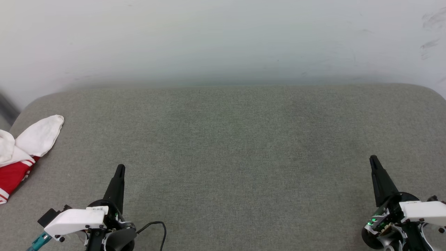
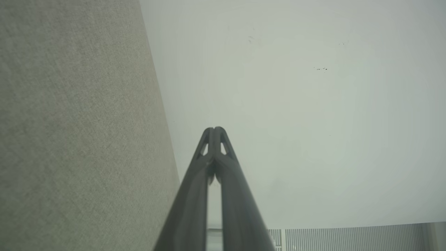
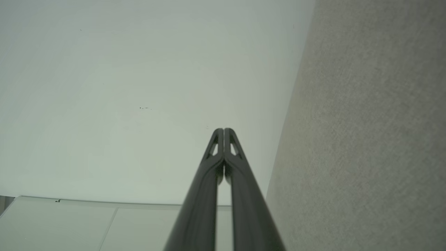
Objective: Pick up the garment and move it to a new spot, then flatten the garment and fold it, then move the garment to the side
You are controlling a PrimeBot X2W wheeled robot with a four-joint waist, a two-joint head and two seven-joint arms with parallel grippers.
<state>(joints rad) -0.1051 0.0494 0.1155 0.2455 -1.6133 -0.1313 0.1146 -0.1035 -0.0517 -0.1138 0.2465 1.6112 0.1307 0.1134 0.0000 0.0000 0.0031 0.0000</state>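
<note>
Well off at the far-left edge of the grey cushion (image 1: 223,157), the garment (image 1: 21,153) lay bunched, apart from two closed, empty grippers.

Below a pale wall (image 1: 223,35), the cushion ran wide, and the garment's red body and white sleeve were partly cut off by the head view's frame. The left gripper (image 1: 120,168) and right gripper (image 1: 373,159) pointed toward the wall. A sideways reach risked shoving the thin fabric over the cushion's edge. A pinch on one layer would probably have let the rest drag, and shut jaws would only have pushed it. The head view gave the garment's place. Each wrist view gave its own fingers (image 2: 191,202) pressed tip to tip, with nothing between them.
</note>
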